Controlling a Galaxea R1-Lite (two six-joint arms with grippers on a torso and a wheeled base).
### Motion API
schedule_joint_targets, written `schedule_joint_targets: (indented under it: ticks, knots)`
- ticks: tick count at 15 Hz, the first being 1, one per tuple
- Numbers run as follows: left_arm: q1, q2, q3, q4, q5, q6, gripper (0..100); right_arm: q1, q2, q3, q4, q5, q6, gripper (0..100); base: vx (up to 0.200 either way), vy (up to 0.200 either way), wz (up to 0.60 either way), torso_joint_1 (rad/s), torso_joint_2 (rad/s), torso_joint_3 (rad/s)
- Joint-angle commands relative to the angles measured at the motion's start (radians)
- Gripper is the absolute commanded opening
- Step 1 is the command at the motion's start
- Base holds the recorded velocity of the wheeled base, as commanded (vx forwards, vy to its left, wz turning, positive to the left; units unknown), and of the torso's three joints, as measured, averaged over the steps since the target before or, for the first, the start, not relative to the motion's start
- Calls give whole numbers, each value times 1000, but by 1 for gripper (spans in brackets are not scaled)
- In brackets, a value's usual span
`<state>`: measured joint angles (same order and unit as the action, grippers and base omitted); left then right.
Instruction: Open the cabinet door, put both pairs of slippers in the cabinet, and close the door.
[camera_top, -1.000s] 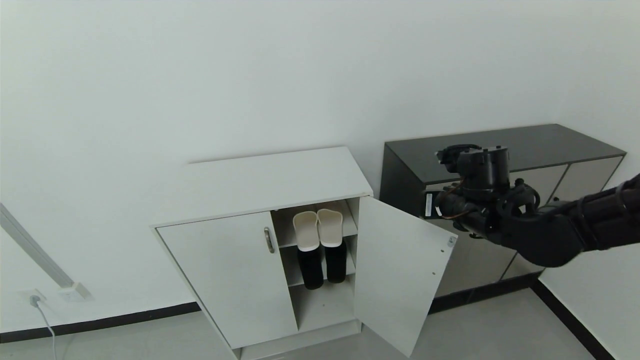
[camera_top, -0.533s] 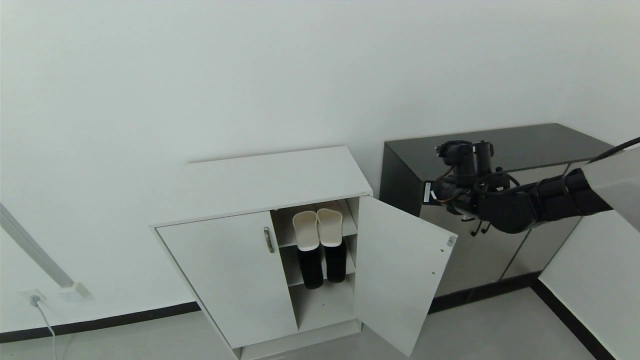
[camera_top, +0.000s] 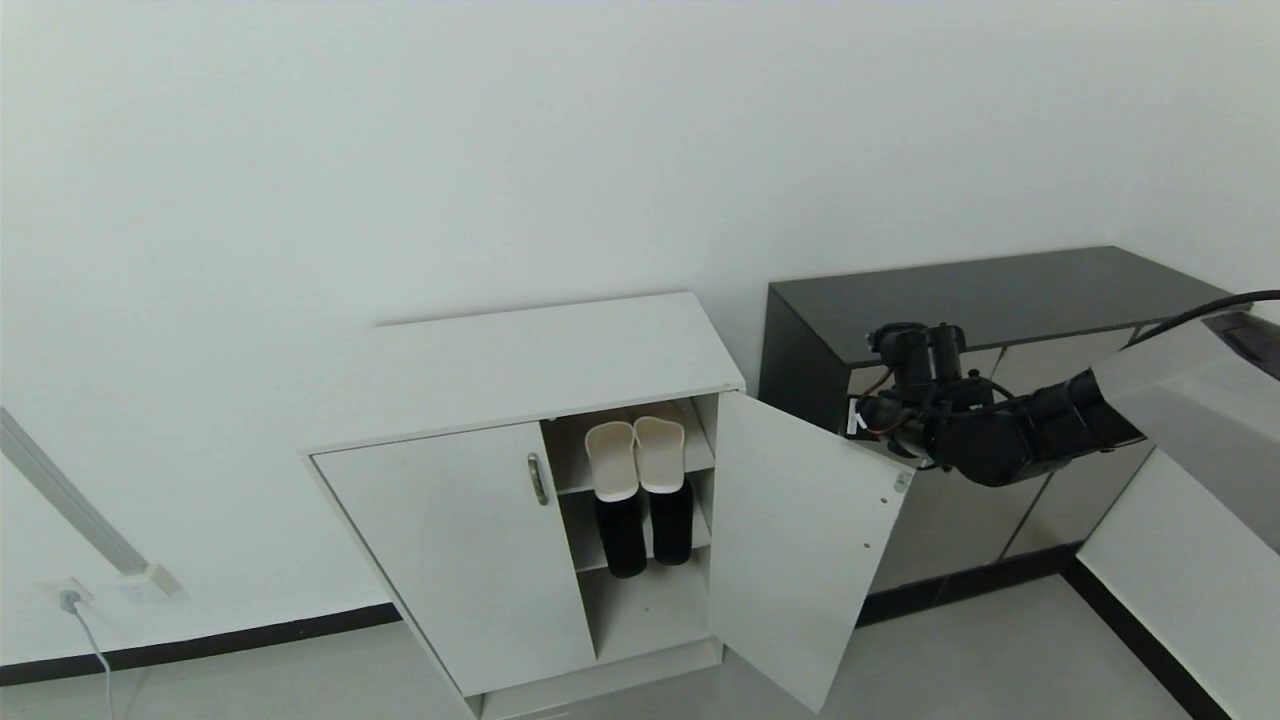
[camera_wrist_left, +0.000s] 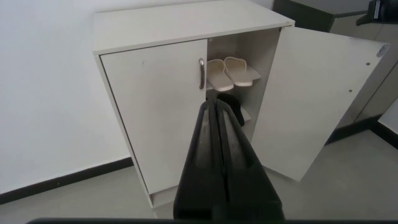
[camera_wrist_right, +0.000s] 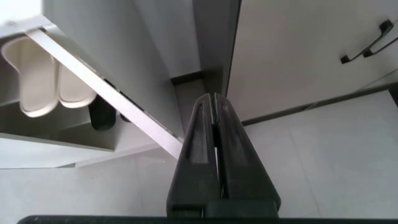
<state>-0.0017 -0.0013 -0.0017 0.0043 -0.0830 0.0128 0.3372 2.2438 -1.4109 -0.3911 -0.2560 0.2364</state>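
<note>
The white cabinet (camera_top: 540, 360) has its left door (camera_top: 450, 560) closed and its right door (camera_top: 800, 540) swung open. Inside, a white pair of slippers (camera_top: 636, 458) lies on the upper shelf and a black pair (camera_top: 645, 530) on the shelf below. My right gripper (camera_wrist_right: 215, 98) is shut and empty, close by the door's top outer corner (camera_top: 900, 480), on its outer side; the door's edge (camera_wrist_right: 106, 87) runs just beside the fingers. My left gripper (camera_wrist_left: 216, 102) is shut and empty, held well in front of the cabinet (camera_wrist_left: 155, 93), apart from it.
A dark cabinet (camera_top: 1000, 290) with grey doors and a bar handle (camera_wrist_right: 367, 40) stands right of the white one, close behind my right arm. A wall socket with a plugged cable (camera_top: 68, 600) sits low on the left. Grey floor lies in front.
My right arm has come down and stretched forward to the open door's top outer corner. The door and both pairs of slippers have not moved.
</note>
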Motion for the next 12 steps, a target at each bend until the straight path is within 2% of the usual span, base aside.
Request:
schedule_joint_targets:
  ticks: [1,8,12]
  knots:
    - [0,1,0,0,0,0,0,0,20,1,-6,0,0,0,0,0,0,0,0,0]
    - [0,1,0,0,0,1,0,9,30,58,-32,-2,6,0,0,0,0,0,0,0]
    - [0,1,0,-1,0,1,0,91,-33,205,-138,-11,1,0,0,0,0,0,0,0]
